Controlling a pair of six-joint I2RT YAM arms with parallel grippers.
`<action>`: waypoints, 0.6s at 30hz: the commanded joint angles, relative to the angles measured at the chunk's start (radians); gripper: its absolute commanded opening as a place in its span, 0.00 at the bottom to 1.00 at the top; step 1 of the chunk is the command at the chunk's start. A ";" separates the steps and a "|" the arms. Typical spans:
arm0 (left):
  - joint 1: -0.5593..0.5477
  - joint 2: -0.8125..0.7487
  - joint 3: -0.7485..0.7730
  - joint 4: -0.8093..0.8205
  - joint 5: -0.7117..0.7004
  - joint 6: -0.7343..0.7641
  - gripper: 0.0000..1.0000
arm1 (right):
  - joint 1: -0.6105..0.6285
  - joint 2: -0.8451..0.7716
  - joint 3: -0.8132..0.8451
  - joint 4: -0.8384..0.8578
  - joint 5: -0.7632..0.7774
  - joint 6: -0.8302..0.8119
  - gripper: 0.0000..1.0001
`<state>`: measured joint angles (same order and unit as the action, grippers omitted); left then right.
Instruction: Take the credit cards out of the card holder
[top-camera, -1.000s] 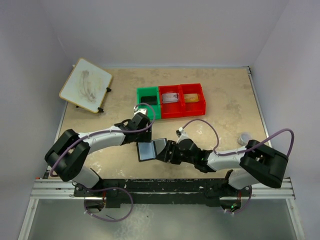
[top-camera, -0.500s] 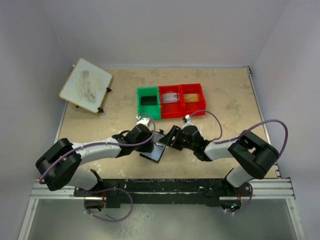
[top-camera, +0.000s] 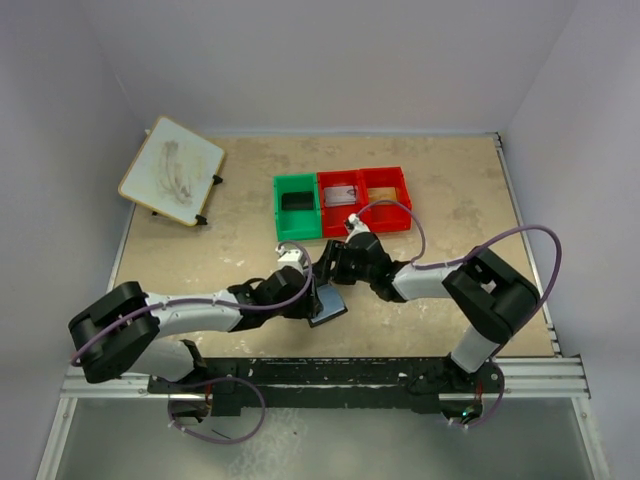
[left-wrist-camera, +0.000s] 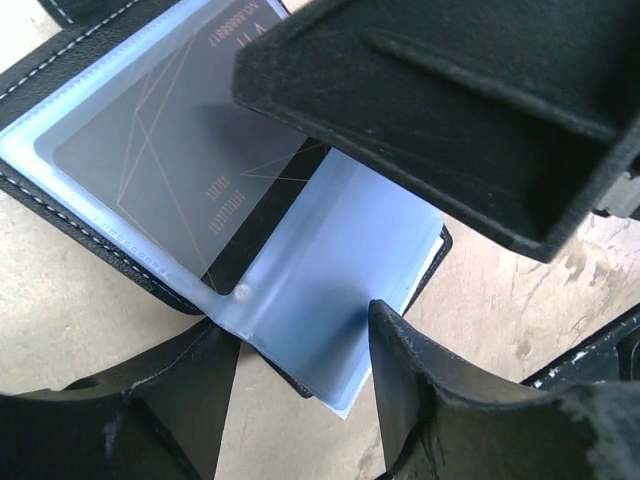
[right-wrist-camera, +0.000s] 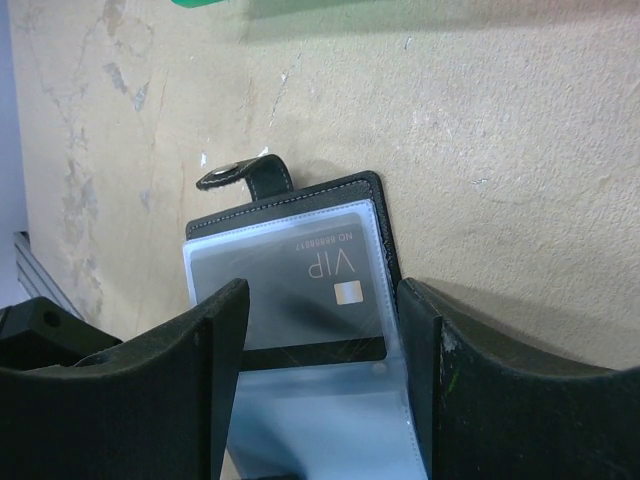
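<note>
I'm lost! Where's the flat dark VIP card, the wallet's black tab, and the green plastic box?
Flat dark VIP card (right-wrist-camera: 300, 300), right wrist view, its face.
Black tab (right-wrist-camera: 245, 178), right wrist view, its strap.
Green plastic box (top-camera: 298, 224), top view, bare floor.

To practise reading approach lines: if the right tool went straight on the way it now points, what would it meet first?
Probably the open card holder, lying straight ahead of the right tool: first its clear sleeve over the dark credit card. How far off is unclear.
</note>
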<state>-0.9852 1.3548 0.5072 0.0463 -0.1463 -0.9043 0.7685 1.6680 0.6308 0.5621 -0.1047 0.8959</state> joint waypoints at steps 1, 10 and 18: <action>-0.033 0.020 -0.017 -0.070 -0.032 -0.041 0.53 | 0.018 0.013 0.020 -0.153 -0.038 -0.060 0.64; -0.036 -0.123 0.030 -0.336 -0.260 -0.049 0.62 | 0.018 -0.053 0.059 -0.304 0.095 -0.082 0.66; -0.036 -0.072 0.040 -0.213 -0.181 -0.015 0.57 | 0.018 0.008 0.114 -0.289 0.073 -0.105 0.67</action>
<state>-1.0218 1.2415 0.5098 -0.2352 -0.3664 -0.9394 0.7849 1.6299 0.7048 0.3359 -0.0513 0.8288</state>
